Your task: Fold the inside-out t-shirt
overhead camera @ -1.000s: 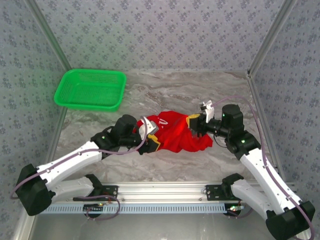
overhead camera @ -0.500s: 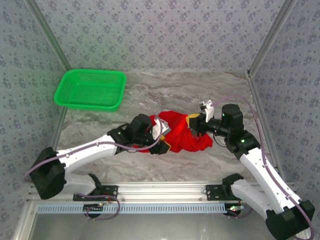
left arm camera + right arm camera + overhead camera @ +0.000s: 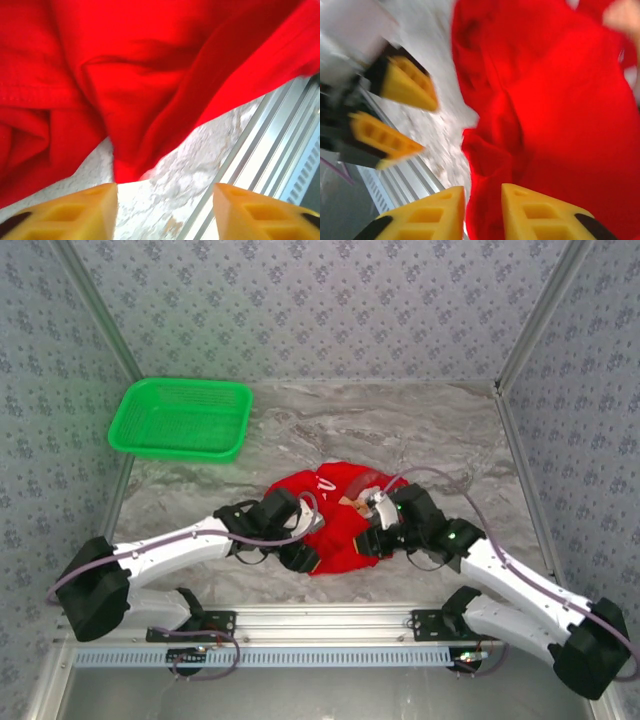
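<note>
left jaws: left gripper stands wide. Wrist view shows both yellow pads with bare table between them and nothing pinched. The shirt's lowest fold hangs just beyond the gap, close by the left pad.
right jaws: right gripper is parted only a slit, and red cloth shows through the slit. Can't tell if the pads touch it; no clamp visible.
shirt: t-shirt lies mid-table, a bit toward 6 o'clock, between the two grippers. The left one is at its 7 o'clock edge, the right one at its 4 o'clock edge.
vs 1 s ago: shirt was strung out wide, with a gripper at each of its 9 and 3 o'clock ends. Now it's a rounder, compact heap nearer the rail. Both grippers have moved in to its near edge, and the right arm has swung from 3 o'clock toward centre.
cloth: soft bright red, stitched hem seam, deep creases, white marks on top near its 12 o'clock.
table: grey-white marbled, flat.
basket: green plastic mesh, rectangular, at 10 o'clock, well apart from the shirt.
rail: ribbed aluminium extrusion along the 6 o'clock edge.
</note>
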`<state>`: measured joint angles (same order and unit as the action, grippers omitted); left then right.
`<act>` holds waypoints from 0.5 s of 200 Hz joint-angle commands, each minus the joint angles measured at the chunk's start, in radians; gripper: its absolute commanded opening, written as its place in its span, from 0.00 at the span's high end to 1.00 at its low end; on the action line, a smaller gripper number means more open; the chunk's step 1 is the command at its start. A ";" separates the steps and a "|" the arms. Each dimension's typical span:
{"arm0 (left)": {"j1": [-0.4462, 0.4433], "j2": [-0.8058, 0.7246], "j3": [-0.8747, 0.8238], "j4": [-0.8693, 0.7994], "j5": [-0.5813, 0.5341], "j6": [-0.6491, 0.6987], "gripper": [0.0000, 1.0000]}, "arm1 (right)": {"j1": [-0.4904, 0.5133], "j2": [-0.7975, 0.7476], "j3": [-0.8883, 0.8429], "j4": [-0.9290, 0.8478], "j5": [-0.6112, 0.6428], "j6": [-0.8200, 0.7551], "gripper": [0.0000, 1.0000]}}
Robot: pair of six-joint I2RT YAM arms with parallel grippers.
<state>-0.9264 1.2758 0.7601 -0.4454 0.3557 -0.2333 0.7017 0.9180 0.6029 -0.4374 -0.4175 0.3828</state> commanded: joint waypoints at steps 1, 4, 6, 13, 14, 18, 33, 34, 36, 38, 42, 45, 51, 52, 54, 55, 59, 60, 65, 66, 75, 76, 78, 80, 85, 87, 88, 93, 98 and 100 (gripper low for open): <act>0.039 -0.061 0.038 0.035 0.038 0.013 0.39 | -0.016 -0.019 0.070 -0.038 0.054 -0.047 0.56; 0.053 -0.066 0.042 0.052 0.036 0.015 0.38 | -0.026 -0.017 0.083 -0.028 0.060 -0.057 0.54; 0.066 -0.070 0.046 0.066 0.036 0.015 0.38 | -0.034 -0.015 0.087 -0.018 0.061 -0.064 0.53; 0.110 -0.077 0.054 0.116 0.017 0.000 0.34 | -0.069 0.000 0.109 0.017 0.065 -0.077 0.50; 0.116 -0.079 0.054 0.123 0.012 -0.003 0.33 | -0.075 0.004 0.111 0.025 0.066 -0.079 0.49; 0.143 -0.078 0.060 0.156 -0.018 -0.021 0.31 | -0.102 0.018 0.121 0.053 0.066 -0.082 0.48; 0.237 -0.039 0.106 0.180 -0.230 -0.106 0.27 | -0.203 0.109 0.165 0.119 0.121 -0.082 0.44; 0.243 -0.034 0.112 0.178 -0.247 -0.111 0.27 | -0.210 0.119 0.168 0.122 0.124 -0.081 0.43; 0.254 -0.024 0.122 0.170 -0.275 -0.119 0.27 | -0.221 0.130 0.175 0.127 0.137 -0.082 0.43; 0.264 -0.013 0.131 0.165 -0.309 -0.127 0.26 | -0.234 0.154 0.183 0.130 0.154 -0.083 0.42; 0.286 0.006 0.149 0.149 -0.359 -0.144 0.26 | -0.252 0.196 0.204 0.127 0.199 -0.092 0.41; 0.303 0.024 0.163 0.139 -0.395 -0.155 0.25 | -0.264 0.223 0.221 0.123 0.232 -0.101 0.40; 0.334 0.057 0.186 0.129 -0.439 -0.173 0.24 | -0.284 0.286 0.256 0.115 0.283 -0.126 0.38; 0.340 0.064 0.188 0.131 -0.443 -0.175 0.24 | -0.287 0.292 0.261 0.113 0.290 -0.133 0.38; 0.350 0.075 0.193 0.135 -0.445 -0.177 0.23 | -0.294 0.316 0.273 0.112 0.304 -0.147 0.37; 0.355 0.080 0.194 0.137 -0.443 -0.177 0.23 | -0.296 0.327 0.279 0.112 0.310 -0.154 0.37; 0.377 0.106 0.200 0.150 -0.431 -0.179 0.23 | -0.307 0.366 0.302 0.110 0.331 -0.169 0.36; 0.384 0.112 0.203 0.152 -0.426 -0.179 0.23 | -0.309 0.378 0.308 0.109 0.337 -0.174 0.36; 0.408 0.143 0.217 0.152 -0.405 -0.184 0.22 | -0.321 0.429 0.334 0.110 0.344 -0.189 0.35; 0.412 0.148 0.221 0.151 -0.400 -0.186 0.22 | -0.325 0.440 0.334 0.109 0.343 -0.196 0.35; 0.441 0.202 0.248 0.142 -0.349 -0.196 0.21 | -0.343 0.527 0.398 0.097 0.316 -0.231 0.32; 0.441 0.206 0.250 0.142 -0.344 -0.197 0.21 | -0.344 0.538 0.401 0.096 0.314 -0.237 0.31; 0.445 0.217 0.254 0.142 -0.329 -0.198 0.20 | -0.345 0.557 0.418 0.091 0.313 -0.247 0.31; 0.449 0.224 0.257 0.143 -0.316 -0.200 0.20 | -0.344 0.569 0.432 0.083 0.312 -0.252 0.30; 0.456 0.243 0.263 0.145 -0.282 -0.204 0.19 | -0.344 0.623 0.463 0.065 0.310 -0.255 0.28; 0.458 0.251 0.264 0.148 -0.267 -0.205 0.19 | -0.344 0.643 0.482 0.054 0.310 -0.257 0.27; 0.458 0.254 0.264 0.149 -0.260 -0.206 0.19 | -0.344 0.652 0.490 0.049 0.310 -0.259 0.27; 0.458 0.271 0.265 0.158 -0.222 -0.212 0.18 | -0.341 0.693 0.527 0.025 0.313 -0.293 0.26; 0.459 0.287 0.266 0.164 -0.185 -0.218 0.18 | -0.338 0.731 0.554 -0.002 0.312 -0.312 0.24; 0.459 0.291 0.265 0.166 -0.167 -0.222 0.18 | -0.337 0.746 0.564 -0.010 0.308 -0.316 0.24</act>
<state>-0.4698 1.5032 1.0088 -0.2764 0.0631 -0.4004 0.3580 1.5166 1.0439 -0.3416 -0.1501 0.1967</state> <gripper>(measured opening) 0.813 0.734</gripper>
